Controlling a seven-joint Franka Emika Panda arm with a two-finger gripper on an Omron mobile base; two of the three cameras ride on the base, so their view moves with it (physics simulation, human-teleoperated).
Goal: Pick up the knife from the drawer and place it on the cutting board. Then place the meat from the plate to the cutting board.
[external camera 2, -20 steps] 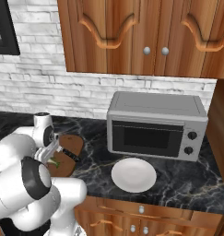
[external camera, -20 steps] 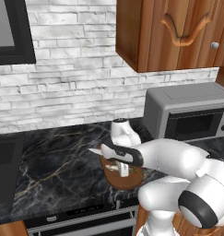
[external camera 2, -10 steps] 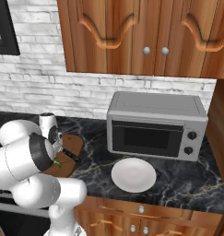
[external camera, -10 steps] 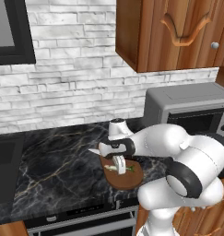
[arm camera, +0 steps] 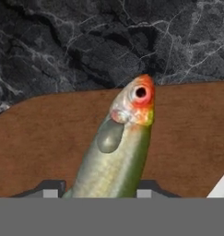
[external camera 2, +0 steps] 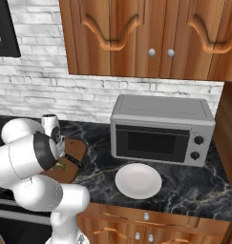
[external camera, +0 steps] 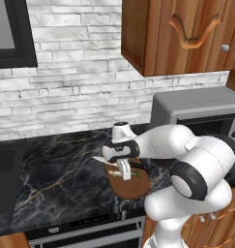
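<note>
The dark brown oval cutting board (external camera: 133,188) lies on the black marble counter. On it rests the knife (external camera: 138,165), silver tip pointing left, black handle (external camera 2: 73,160) to the right. My gripper (external camera: 124,173) points down onto the board. The meat (arm camera: 118,152), a pale greenish fish with an orange-red head, lies along the board (arm camera: 35,147) between my two fingertips (arm camera: 51,189). They sit close on either side of it, and I cannot tell whether they touch it. The white plate (external camera 2: 138,180) stands bare in front of the microwave. The drawer below the counter is closed.
A grey microwave (external camera 2: 160,128) stands at the back right of the counter. Wooden wall cabinets (external camera 2: 151,33) hang above it. A dark cooktop (external camera: 5,169) lies at the left. The counter's front edge runs just before the board.
The arm has swung more upright while the hand stayed low over the cutting board with the meat, shifting slightly left.
</note>
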